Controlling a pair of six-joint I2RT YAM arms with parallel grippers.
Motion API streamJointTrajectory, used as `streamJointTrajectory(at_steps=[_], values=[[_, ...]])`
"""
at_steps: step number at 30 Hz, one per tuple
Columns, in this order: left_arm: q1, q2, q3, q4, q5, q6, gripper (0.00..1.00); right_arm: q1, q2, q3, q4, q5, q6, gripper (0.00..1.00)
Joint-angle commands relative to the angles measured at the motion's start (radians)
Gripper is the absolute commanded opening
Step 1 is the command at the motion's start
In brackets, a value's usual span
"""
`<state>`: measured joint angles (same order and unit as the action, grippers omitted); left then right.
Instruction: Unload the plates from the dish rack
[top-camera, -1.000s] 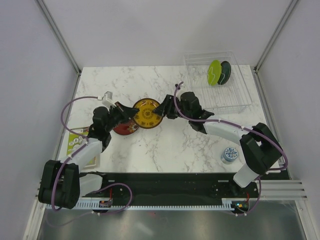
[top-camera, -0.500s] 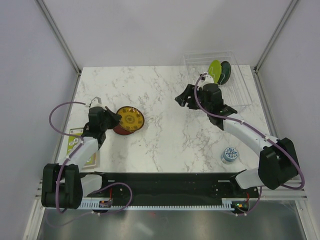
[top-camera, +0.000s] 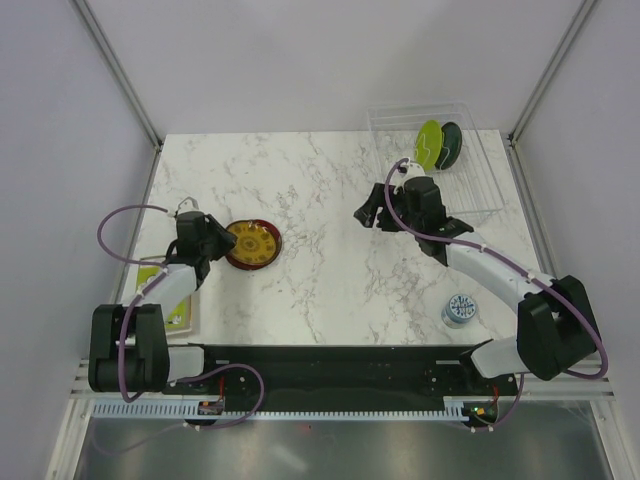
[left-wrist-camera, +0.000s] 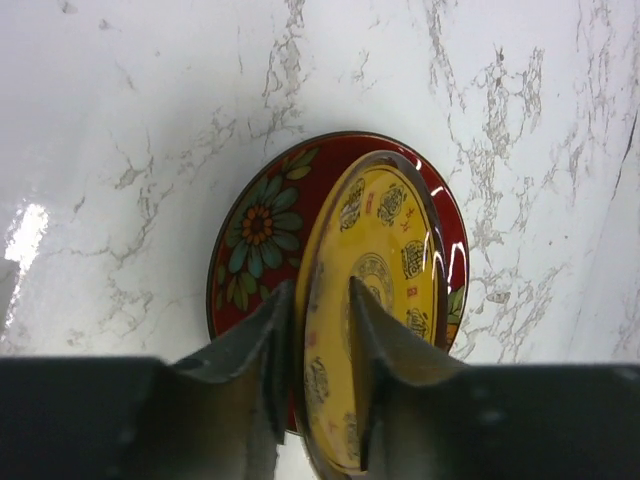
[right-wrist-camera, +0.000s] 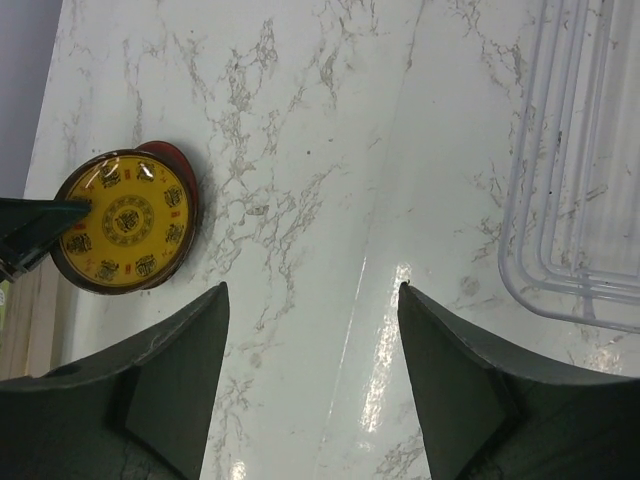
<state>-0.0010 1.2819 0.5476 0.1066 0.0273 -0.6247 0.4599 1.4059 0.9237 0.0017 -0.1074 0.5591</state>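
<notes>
A white marble table (top-camera: 330, 290) fills the overhead view, with two robot arms reaching in from its near edge. A clear plastic dish rack (top-camera: 482, 196) sits at the far right corner. Two plates stand upright side by side in its far end, a lime green plate (top-camera: 429, 146) and just to its right a dark teal plate (top-camera: 452, 142). The right gripper (top-camera: 368, 210) hangs above bare marble just left of the rack, its jaws spread wide and holding nothing. At the left of the table, the left gripper (left-wrist-camera: 315, 300) is opening its fingers around the left rim of a yellow patterned plate (left-wrist-camera: 385, 260). That plate lies on a dark red floral plate (left-wrist-camera: 255, 225), which rests flat on the table. A small blue-and-white cup (top-camera: 459, 309) stands near the right arm, towards the near edge. A flat green-and-yellow item (top-camera: 180, 318) lies at the left edge, partly under the left arm.
</notes>
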Motion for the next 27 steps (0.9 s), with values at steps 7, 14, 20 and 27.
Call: streamJointTrajectory(at_steps=[7,14,20,27], values=[[-0.001,-0.018,0.015,-0.001,-0.024,0.034,0.66,-0.040,-0.008,0.087,-0.084,0.032,-0.108,0.76],[-0.001,-0.007,0.075,-0.109,-0.093,0.065,0.89,-0.067,0.001,0.226,-0.227,0.191,-0.212,0.77],[-0.001,-0.042,0.114,-0.173,-0.106,0.099,0.89,-0.107,0.063,0.372,-0.267,0.467,-0.310,0.81],[-0.027,-0.134,0.164,-0.162,0.087,0.098,0.89,-0.217,0.375,0.674,-0.269,0.580,-0.415,0.81]])
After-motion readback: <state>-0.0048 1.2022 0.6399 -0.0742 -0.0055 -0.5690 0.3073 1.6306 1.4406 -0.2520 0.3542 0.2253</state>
